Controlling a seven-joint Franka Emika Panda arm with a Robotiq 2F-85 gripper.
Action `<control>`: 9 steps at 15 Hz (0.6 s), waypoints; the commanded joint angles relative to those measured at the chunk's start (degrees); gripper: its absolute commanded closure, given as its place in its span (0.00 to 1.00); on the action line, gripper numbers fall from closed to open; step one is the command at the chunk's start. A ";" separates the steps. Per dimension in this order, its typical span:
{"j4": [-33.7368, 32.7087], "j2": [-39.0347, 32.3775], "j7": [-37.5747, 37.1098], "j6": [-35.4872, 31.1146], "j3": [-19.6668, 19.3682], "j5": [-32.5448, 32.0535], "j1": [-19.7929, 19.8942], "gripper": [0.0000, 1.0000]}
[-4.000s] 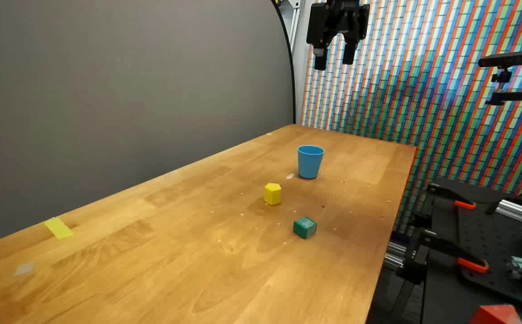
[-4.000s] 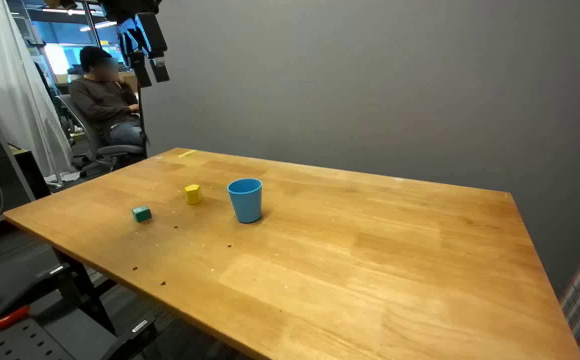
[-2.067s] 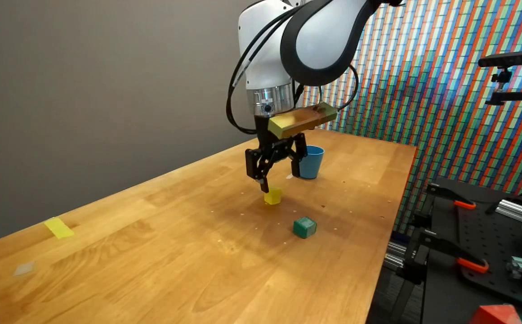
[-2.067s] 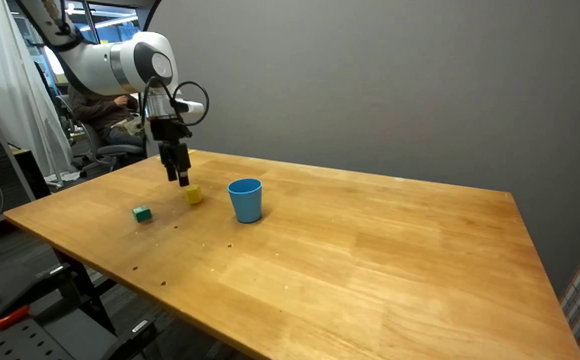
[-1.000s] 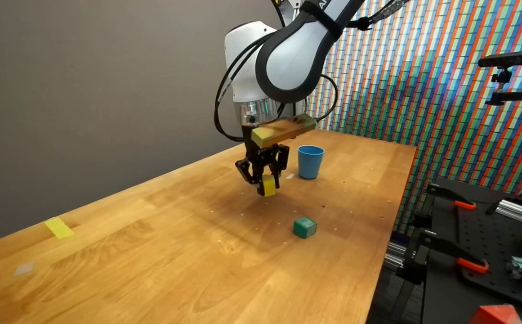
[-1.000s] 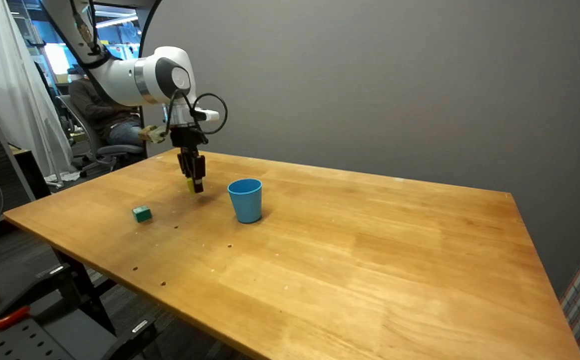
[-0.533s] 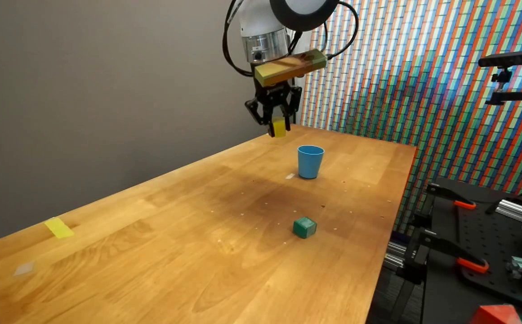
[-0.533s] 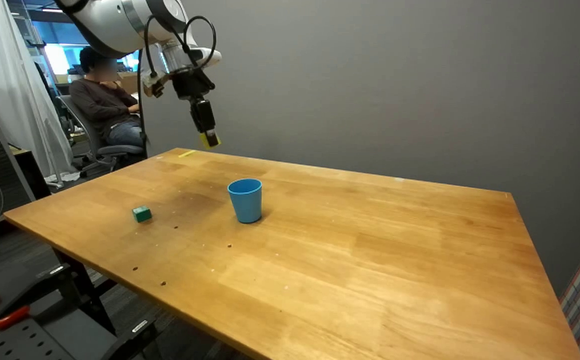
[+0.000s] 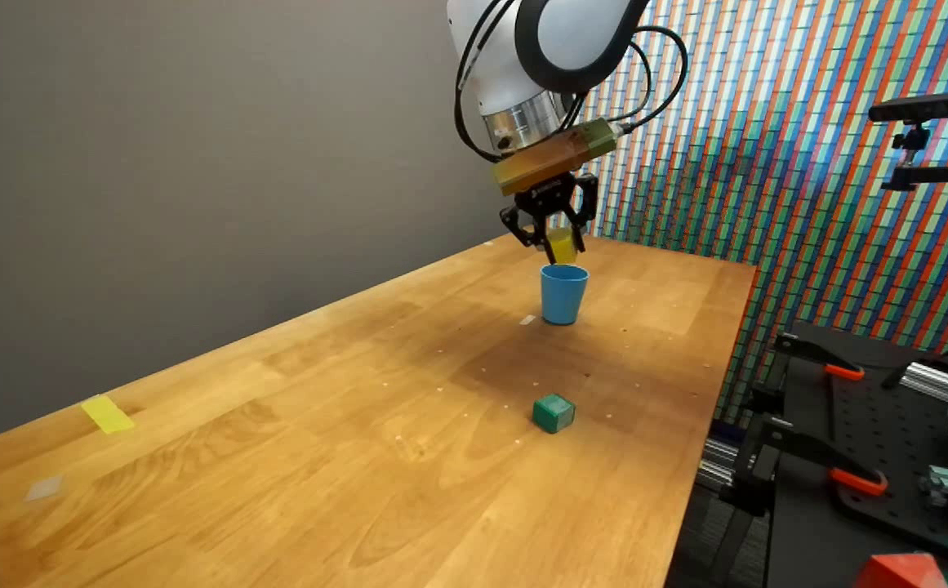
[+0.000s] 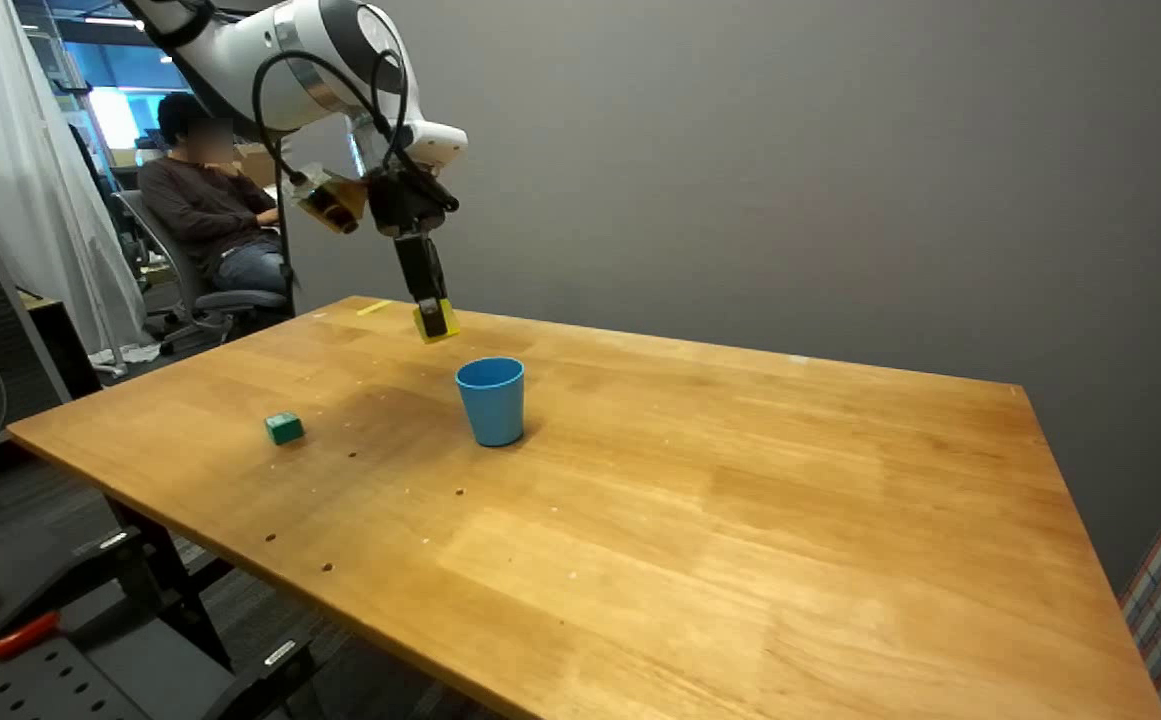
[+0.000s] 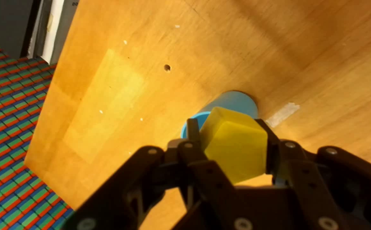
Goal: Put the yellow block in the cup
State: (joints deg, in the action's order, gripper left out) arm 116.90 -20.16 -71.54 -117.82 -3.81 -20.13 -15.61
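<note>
Wrist view, left to right: a multicoloured, grid-patterned surface [image 11: 9, 134] borders the light-brown wooden tabletop [image 11: 115, 127]; black robot fingers [image 11: 194, 131] are clamped on both sides of a small, bright yellow, many-sided block [image 11: 239, 147]; beyond it, partly hidden by it, stands a light-blue, tapered round cup [image 11: 239, 100]; a short strip of whitish tape [image 11: 282, 114] lies just beside the cup; from left in an exterior view, a white curtain [image 10: 40, 190] and a seated, dark-haired person [image 10: 202, 210] show in the background; a small green block [image 10: 284, 428] rests on the tabletop; the fingers hold the yellow block in the air, apart from the cup and higher than its rim; the cup stands upright farther right; from left in an exterior view, a flat yellow patch [image 9: 108, 414] lies near the tabletop's edge; the yellow block appears just above the cup's rim; black clamps with orange-red handles [image 9: 845, 372] show past the tabletop's right side.
</note>
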 commanded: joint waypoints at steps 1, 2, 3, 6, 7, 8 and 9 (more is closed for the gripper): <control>-0.21 -1.28 -3.98 0.18 -0.17 -1.13 2.16 0.81; -0.41 -1.74 -4.81 0.07 -0.47 -1.43 2.59 0.81; -0.51 -1.82 -5.46 -0.08 -0.73 -1.69 3.01 0.81; -1.36 -2.53 -6.87 -0.23 -1.32 -2.31 3.99 0.81; -1.77 -2.78 -7.33 -0.24 -1.42 -2.73 4.17 0.81; -2.36 -3.21 -7.65 -0.23 -1.39 -3.09 4.29 0.81; -2.89 -3.66 -7.62 -0.34 -1.22 -3.09 4.47 0.81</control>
State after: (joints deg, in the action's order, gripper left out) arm 116.29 -22.44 -77.40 -117.99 -5.05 -21.61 -11.48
